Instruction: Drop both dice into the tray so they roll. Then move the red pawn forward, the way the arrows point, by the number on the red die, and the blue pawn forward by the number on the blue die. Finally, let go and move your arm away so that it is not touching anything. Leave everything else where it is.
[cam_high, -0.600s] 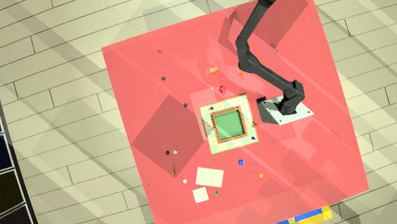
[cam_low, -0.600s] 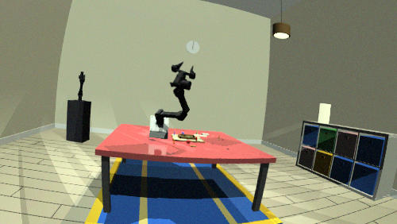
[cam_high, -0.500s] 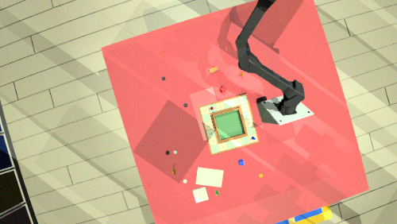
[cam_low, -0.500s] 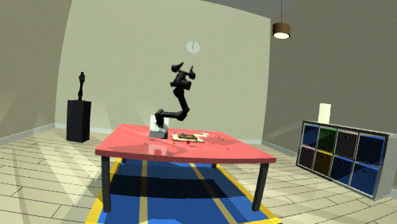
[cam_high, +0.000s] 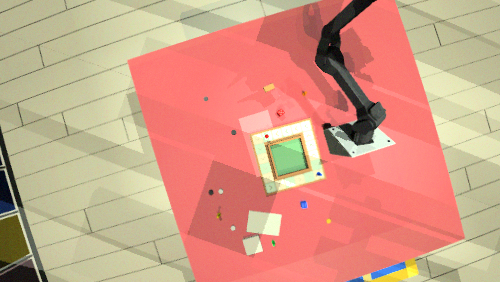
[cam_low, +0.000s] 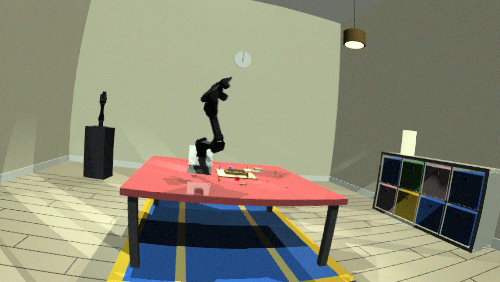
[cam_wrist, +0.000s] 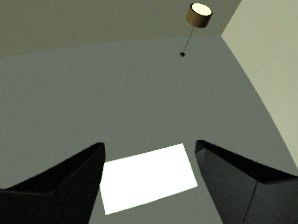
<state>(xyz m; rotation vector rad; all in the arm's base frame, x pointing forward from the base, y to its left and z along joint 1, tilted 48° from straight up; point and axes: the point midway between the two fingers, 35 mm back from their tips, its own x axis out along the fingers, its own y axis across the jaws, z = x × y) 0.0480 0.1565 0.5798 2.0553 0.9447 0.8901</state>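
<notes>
The game board (cam_high: 260, 150) lies in the middle of the red table, with a green tray (cam_high: 287, 156) in its centre. The red pawn (cam_high: 266, 135) stands at the board's upper left corner and the blue pawn (cam_high: 319, 174) near its lower right corner. The red die (cam_high: 281, 113) lies on the table just above the board. The blue die (cam_high: 303, 204) lies below the board. My gripper (cam_low: 227, 80) (cam_wrist: 150, 148) is raised high above the table and points at the ceiling. It is open, with nothing between the fingers.
The arm's base (cam_high: 357, 142) stands right of the board. Pale cards (cam_high: 264, 222) (cam_high: 252, 244), an orange block (cam_high: 269, 87), and small grey, black, yellow and green pieces lie scattered on the table (cam_high: 175, 125). A shelf (cam_low: 430, 190) stands at the right wall.
</notes>
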